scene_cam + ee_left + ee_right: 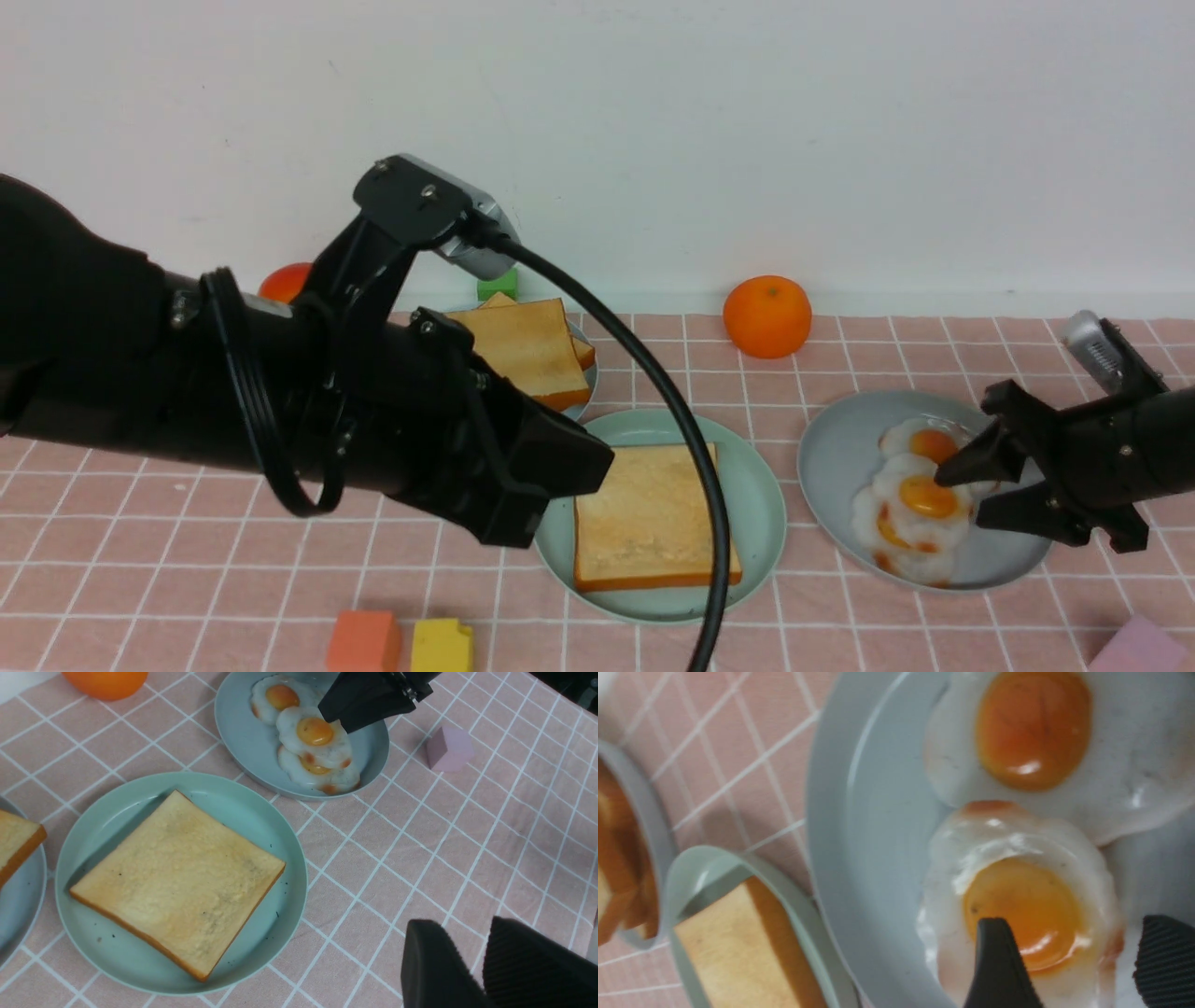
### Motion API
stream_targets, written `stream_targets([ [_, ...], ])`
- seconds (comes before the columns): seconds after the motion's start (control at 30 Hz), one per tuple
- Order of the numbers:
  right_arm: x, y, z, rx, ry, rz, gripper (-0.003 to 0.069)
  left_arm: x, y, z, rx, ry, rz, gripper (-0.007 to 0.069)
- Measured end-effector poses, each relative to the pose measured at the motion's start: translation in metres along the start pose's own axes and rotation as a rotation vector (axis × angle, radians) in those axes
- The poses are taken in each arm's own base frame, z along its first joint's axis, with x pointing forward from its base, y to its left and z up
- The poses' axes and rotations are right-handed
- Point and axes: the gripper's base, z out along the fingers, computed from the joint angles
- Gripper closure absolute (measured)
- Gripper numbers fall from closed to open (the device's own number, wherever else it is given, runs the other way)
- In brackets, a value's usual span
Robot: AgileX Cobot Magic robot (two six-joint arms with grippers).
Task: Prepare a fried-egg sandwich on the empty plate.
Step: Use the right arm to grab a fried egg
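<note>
Left jaws are held narrowly parted and empty beside the mint plate (761, 495), where one toast (649, 513) is laid. Right jaws are spread wide astride the top egg (920, 497) on a grey plate (831, 457).

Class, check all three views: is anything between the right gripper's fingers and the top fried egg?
Nothing visible. The right gripper, fingers open, hangs directly over the top fried egg on the grey plate; no object lies between.
</note>
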Motion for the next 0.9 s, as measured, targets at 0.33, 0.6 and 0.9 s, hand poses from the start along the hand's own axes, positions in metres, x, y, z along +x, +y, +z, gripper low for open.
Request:
stream_targets([
  [0.33,0.007,-0.015,0.002,0.006,-0.042,0.040,0.0237,0.002,-0.002,0.000,0.026,0.022,-0.001,0.0388],
  [0.6,0.006,-0.017,0.007,-0.007,-0.042,0.084,0.0281,0.002,-0.002,0.000,0.026,0.022,-0.001,0.0388],
  [0.9,0.006,-0.022,0.015,-0.039,-0.027,0.124,0.0525,0.002,-0.003,0.000,0.029,0.025,-0.001,0.0386],
])
